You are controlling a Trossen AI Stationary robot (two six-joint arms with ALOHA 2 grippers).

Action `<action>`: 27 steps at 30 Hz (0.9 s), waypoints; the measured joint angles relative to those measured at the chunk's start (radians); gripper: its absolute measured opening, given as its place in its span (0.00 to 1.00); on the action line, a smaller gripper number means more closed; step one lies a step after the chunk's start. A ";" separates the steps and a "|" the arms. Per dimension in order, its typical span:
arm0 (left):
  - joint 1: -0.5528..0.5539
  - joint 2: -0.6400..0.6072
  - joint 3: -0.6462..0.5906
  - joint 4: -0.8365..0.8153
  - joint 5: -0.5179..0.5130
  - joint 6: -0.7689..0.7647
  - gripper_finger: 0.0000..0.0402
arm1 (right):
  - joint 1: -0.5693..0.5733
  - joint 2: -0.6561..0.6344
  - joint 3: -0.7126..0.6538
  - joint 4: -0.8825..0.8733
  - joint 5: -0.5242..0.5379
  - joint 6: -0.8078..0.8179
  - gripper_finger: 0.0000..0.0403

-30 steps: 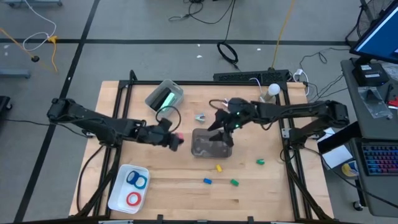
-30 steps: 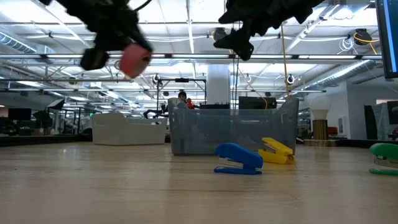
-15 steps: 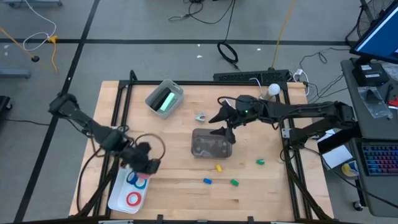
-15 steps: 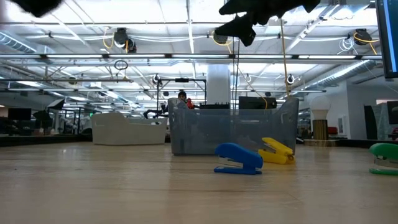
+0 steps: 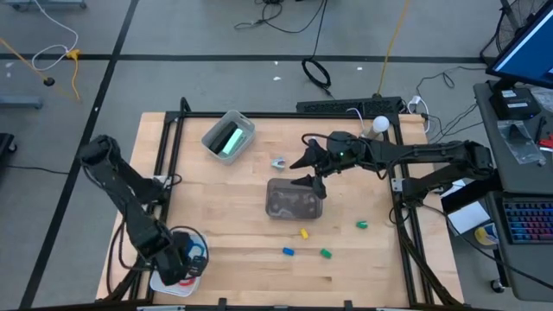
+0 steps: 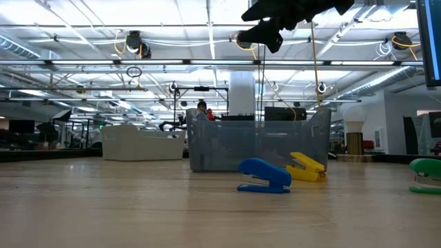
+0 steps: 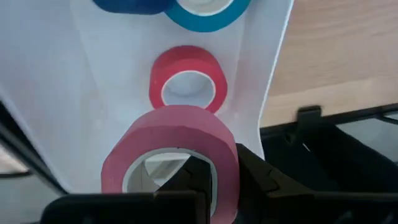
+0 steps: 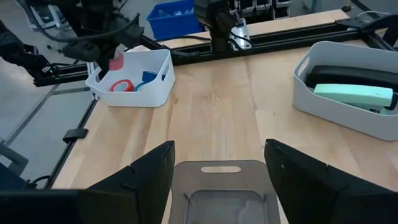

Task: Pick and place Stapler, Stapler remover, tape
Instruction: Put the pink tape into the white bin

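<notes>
My left gripper hovers over the white tray at the table's near left corner, shut on a pink-red tape roll. In the tray lie a red roll, a light blue roll and a dark blue roll. My right gripper hangs open above the clear bin at mid table, touching nothing. Small staplers lie on the wood near the bin: blue, yellow and green. A mint stapler lies in a grey bin. My left gripper holds the pink-red roll by its ring wall, one finger inside the hollow centre and the other outside. It comes from above, pointing down. The roll is lifted clear over the tray, above the red roll.
A small grey metal piece lies on the wood just beyond the clear bin. The grey bin sits at the far left. Black frame rails run along both table sides. Bare wood stretches between the tray and the clear bin.
My left gripper has swung from beside the clear bin at mid table toward the near left corner and down over the white tray, carrying the pink-red roll with it. The right gripper has stayed open above the clear bin.
</notes>
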 joint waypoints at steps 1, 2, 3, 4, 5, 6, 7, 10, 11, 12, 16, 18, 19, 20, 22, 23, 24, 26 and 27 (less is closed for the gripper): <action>-0.006 0.011 0.000 0.000 -0.001 -0.006 0.09 | 0.000 0.000 0.000 0.000 0.000 0.000 0.59; -0.011 0.022 0.000 -0.001 0.001 -0.010 0.09 | 0.000 0.000 0.000 0.000 0.000 0.000 0.59; -0.015 0.035 0.000 -0.003 0.000 -0.013 0.09 | 0.000 0.000 0.000 0.000 -0.001 0.000 0.59; -0.020 0.048 0.000 -0.008 -0.005 -0.012 0.09 | 0.000 0.000 0.000 0.000 0.000 0.000 0.59; -0.024 0.058 -0.001 -0.011 -0.016 -0.008 0.09 | 0.000 0.000 0.000 0.000 0.000 0.000 0.59; -0.025 0.065 -0.001 -0.011 -0.018 -0.006 0.09 | 0.000 0.000 0.000 0.000 0.000 0.000 0.59; -0.025 0.073 -0.001 -0.011 -0.019 -0.005 0.09 | 0.000 0.000 0.000 0.000 0.000 0.001 0.59; -0.025 0.097 -0.001 -0.040 -0.026 -0.001 0.09 | 0.000 0.000 0.000 0.001 0.000 0.009 0.59; -0.025 0.103 -0.001 -0.055 -0.026 0.000 0.09 | 0.000 0.000 0.000 0.001 -0.001 0.013 0.59; -0.026 0.108 -0.001 -0.067 -0.026 0.002 0.09 | 0.000 0.000 0.000 0.001 -0.002 0.016 0.59; -0.030 0.119 -0.020 -0.065 -0.021 0.022 0.09 | 0.000 0.000 0.000 0.001 -0.002 0.018 0.59; -0.035 0.119 -0.038 -0.061 -0.027 0.026 0.09 | 0.000 0.000 0.000 0.001 -0.002 0.018 0.59; -0.037 0.119 -0.049 -0.056 -0.032 0.026 0.09 | 0.000 0.000 0.000 0.001 -0.002 0.019 0.59; -0.037 0.119 -0.061 -0.042 -0.034 0.028 0.09 | 0.000 0.000 0.000 0.001 -0.002 0.019 0.59; -0.037 0.119 -0.088 0.005 -0.034 0.039 0.09 | 0.000 0.000 0.000 0.001 -0.002 0.019 0.59; -0.037 0.119 -0.099 0.027 -0.034 0.042 0.09 | 0.000 0.000 0.000 0.001 -0.003 0.019 0.59; -0.037 0.119 -0.108 0.047 -0.034 0.045 0.09 | 0.000 0.000 0.000 0.001 -0.002 0.019 0.59; -0.037 0.119 -0.118 0.069 -0.035 0.045 0.09 | 0.000 0.000 0.000 0.001 -0.003 0.019 0.59; -0.037 0.119 -0.120 0.069 -0.034 0.045 0.09 | 0.000 0.000 0.000 0.001 -0.003 0.026 0.59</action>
